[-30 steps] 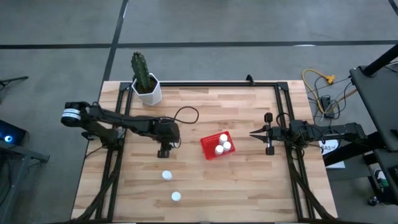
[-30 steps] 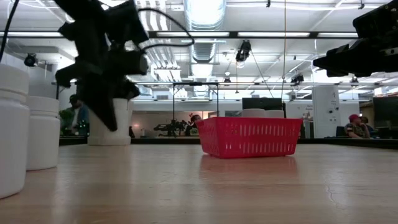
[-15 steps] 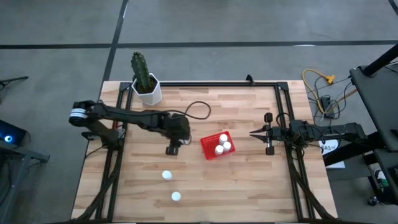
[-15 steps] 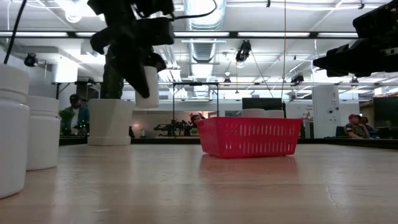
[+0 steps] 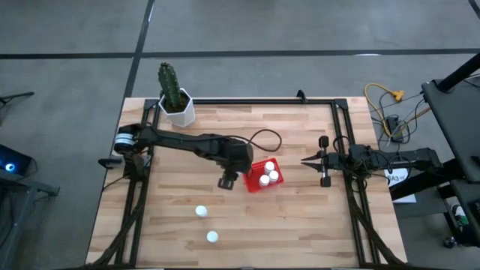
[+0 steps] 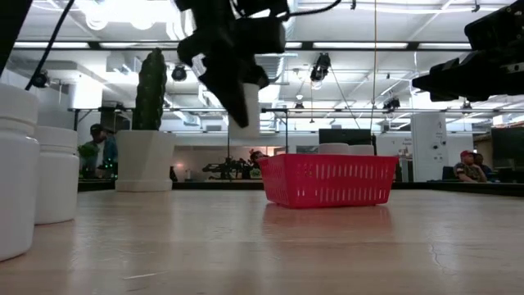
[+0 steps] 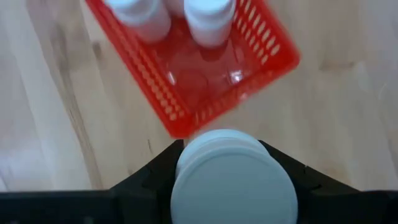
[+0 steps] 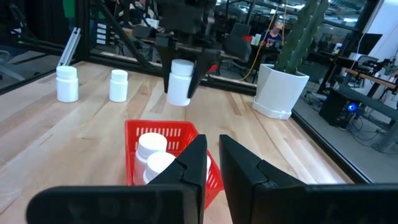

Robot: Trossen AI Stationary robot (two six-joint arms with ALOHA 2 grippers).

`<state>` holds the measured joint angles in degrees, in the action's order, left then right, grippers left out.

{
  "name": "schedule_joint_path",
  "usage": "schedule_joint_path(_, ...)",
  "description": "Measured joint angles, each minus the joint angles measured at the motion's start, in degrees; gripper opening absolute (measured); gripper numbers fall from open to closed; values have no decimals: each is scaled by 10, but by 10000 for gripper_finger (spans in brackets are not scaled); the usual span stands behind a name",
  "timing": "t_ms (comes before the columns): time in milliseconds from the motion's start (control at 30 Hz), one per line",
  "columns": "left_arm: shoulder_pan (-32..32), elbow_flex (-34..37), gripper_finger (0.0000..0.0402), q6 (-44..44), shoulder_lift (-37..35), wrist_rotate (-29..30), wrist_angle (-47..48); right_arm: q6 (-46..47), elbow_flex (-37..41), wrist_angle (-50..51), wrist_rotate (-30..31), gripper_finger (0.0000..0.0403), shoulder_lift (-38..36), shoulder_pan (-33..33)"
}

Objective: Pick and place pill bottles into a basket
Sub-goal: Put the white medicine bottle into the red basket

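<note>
My left gripper (image 5: 227, 182) has its dark fingers (image 7: 144, 182) clamped on a small white pill bottle (image 8: 180, 82), a smooth cylinder with a round cap. It hangs upright, long axis vertical, above the wooden table (image 5: 285, 225), just beside the near corner of the red mesh basket (image 5: 251, 180). Three white bottles (image 5: 268, 175) stand inside the basket. Two more bottles (image 5: 205, 224) stand apart on the boards. My right gripper (image 5: 307, 160) waits near the table's right edge, fingers nearly together, empty.
</note>
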<state>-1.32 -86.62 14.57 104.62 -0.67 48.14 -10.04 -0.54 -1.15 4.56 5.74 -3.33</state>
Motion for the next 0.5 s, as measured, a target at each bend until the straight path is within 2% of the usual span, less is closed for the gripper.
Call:
schedule_joint_path(200,-17,-41,152,14,8,0,-2,0,0,0,0,34,0,0)
schedule_joint_path(500,-49,-38,152,32,18,8,-30,0,0,0,0,34,0,0)
